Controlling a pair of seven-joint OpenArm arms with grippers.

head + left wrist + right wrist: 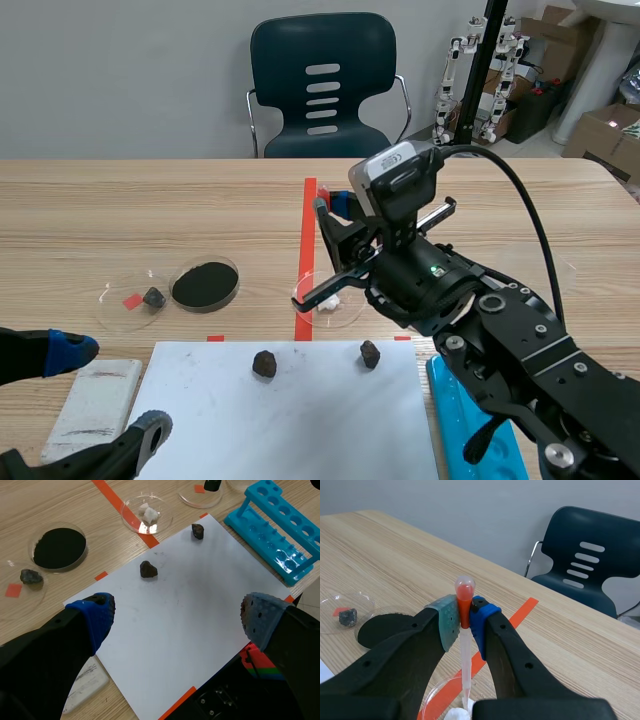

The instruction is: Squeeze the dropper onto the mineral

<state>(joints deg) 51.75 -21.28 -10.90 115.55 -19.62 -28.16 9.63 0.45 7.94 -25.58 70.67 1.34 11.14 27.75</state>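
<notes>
My right gripper (464,619) is shut on a clear dropper (464,591) with a red band below its bulb, and the pads pinch it just below the bulb. The dropper's tip hangs just above a white mineral (457,715) in a clear petri dish (436,695). In the scene view the right gripper (338,242) holds the dropper (325,292) upright over that white mineral (330,304). Two dark minerals (264,363) (370,353) lie on a white sheet (290,420). My left gripper (178,617) stands open above the sheet with nothing between its fingers.
A dish of black powder (205,284) and a dish with a small grey rock (152,297) sit at the left. A blue tube rack (480,440) stands at the right of the sheet, and a white block (95,400) lies at its left. A chair (322,80) stands behind the table.
</notes>
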